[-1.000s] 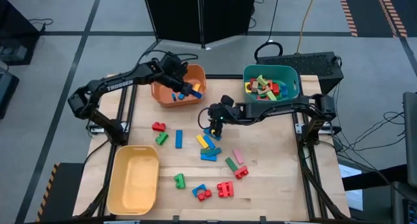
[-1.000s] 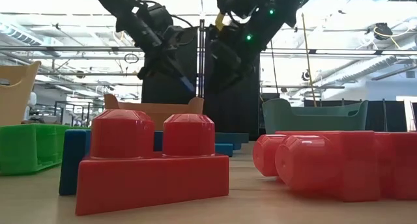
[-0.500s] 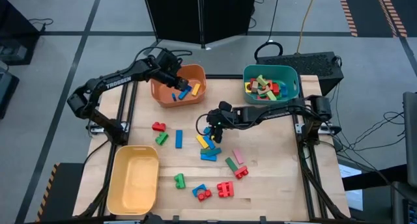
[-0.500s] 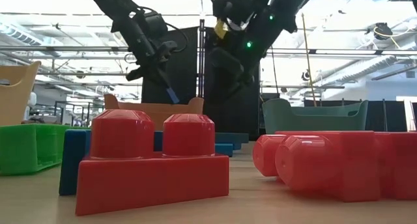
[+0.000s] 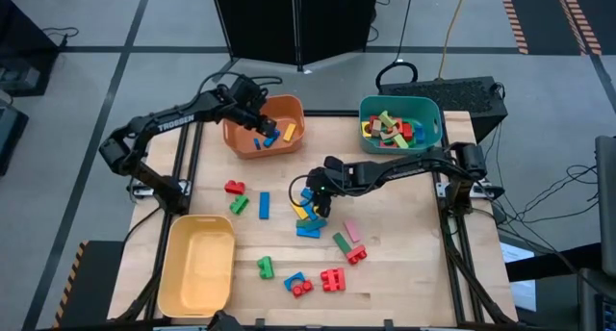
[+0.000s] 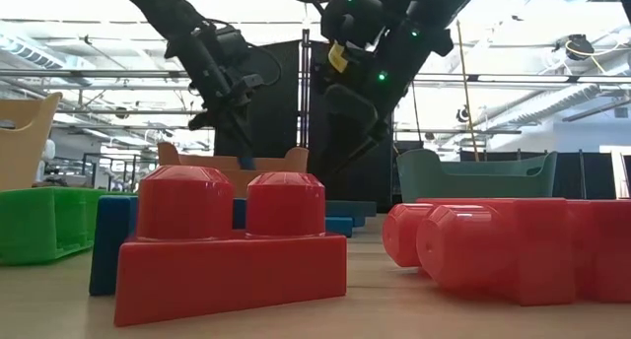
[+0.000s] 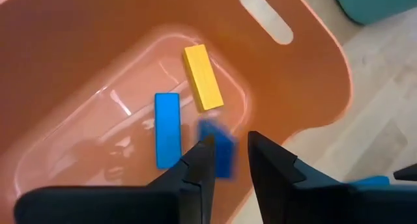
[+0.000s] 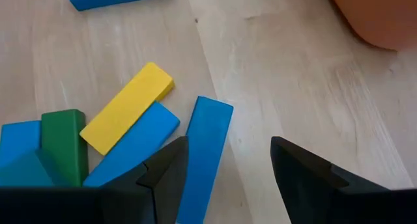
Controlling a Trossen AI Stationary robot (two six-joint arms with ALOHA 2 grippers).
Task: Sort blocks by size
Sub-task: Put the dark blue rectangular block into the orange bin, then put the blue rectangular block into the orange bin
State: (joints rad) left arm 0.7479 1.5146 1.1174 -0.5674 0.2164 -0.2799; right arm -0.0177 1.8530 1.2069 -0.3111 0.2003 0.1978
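My left gripper (image 7: 230,139) hangs open over the orange bin (image 5: 241,140) at the far left. A blurred blue block (image 7: 220,154) shows just past its fingertips, over the bin's floor, where a blue bar (image 7: 167,129) and a yellow bar (image 7: 202,77) lie flat. My right gripper (image 8: 225,175) stands open, tilted down over a heap of blocks (image 5: 306,216) at the table's middle. Its fingers stand on either side of the near end of a blue bar (image 8: 207,146), clear of it. A yellow bar (image 8: 127,107) lies alongside another blue bar beside it.
A teal bin (image 5: 438,129) holding several blocks stands at the far right, and a yellow bin (image 5: 197,264) at the near left. Loose blocks lie on the wood: red (image 5: 234,187), green (image 5: 239,205), blue (image 5: 264,205) and red studded bricks (image 5: 332,280) near the front edge.
My left gripper has moved over the orange bin toward the table's far left and tipped further down; the blue block that stuck out below its fingertips has left them. My right gripper has sunk toward the heap of blocks at the table's middle, still open.
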